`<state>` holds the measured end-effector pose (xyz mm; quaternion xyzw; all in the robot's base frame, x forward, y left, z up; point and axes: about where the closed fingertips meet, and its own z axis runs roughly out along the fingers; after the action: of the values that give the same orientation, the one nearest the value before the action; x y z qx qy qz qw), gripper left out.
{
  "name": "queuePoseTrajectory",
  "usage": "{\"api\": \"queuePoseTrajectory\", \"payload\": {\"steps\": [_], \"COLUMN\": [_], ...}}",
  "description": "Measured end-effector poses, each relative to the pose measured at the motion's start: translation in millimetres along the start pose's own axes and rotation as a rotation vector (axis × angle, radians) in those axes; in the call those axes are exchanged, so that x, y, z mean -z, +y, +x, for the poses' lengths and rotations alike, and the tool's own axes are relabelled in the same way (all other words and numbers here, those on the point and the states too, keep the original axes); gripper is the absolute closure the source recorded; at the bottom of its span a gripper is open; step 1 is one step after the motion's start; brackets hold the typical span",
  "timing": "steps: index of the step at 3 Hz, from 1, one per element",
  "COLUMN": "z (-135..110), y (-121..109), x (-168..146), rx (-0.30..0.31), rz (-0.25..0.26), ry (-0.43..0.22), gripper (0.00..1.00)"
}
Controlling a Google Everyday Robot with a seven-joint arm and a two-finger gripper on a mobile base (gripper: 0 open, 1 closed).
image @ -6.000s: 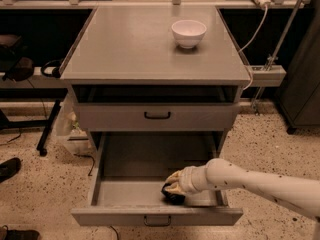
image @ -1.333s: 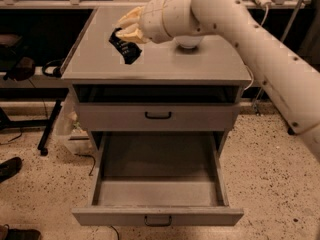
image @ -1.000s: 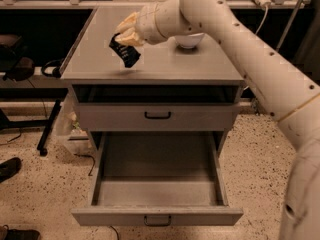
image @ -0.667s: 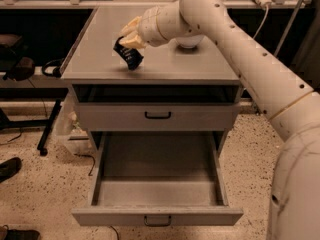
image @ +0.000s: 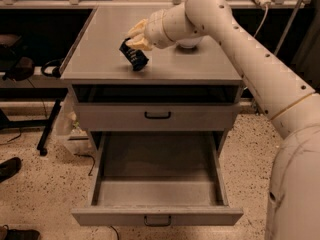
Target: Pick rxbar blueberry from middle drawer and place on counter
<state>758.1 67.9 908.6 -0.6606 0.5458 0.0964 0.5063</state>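
The robot's pale arm is the largest thing in view, rising from the lower right corner and bending across to the upper middle; below it stands the grey drawer cabinet on a speckled beige floor; its flat grey worktop fills the upper half of the cabinet's outline; the middle drawer is pulled fully out towards the camera, its grey floor bare and its small black handle showing on the front edge; above it, the upper drawer front sits shut with a like black handle, and a dark gap runs between that front and the worktop; the claw, cream-coloured, is over the left-centre of the worktop, near its front edge, and is opening around the top of the rxbar blueberry; the bar is tilted under the claw, dark wrapper facing the camera, its lower corner at or just above the worktop surface, though contact cannot be told; a white bowl stands further back on the worktop, mostly hidden behind the arm's wrist; a dark shoe lies at the left edge of the floor.
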Motion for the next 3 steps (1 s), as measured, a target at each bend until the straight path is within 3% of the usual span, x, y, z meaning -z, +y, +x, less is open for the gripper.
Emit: {"api": "queuePoseTrajectory", "payload": {"steps": [1, 2, 3], "z": [7.4, 10.8, 9.2], "y": [2.0, 4.3, 6.4], "x": [-0.6, -2.7, 3.0], "rx": [-0.010, -0.031, -0.030], "rz": [-0.028, -0.051, -0.046], "ry": [0.020, 0.024, 0.027], "gripper": [0.12, 0.00, 0.00]}}
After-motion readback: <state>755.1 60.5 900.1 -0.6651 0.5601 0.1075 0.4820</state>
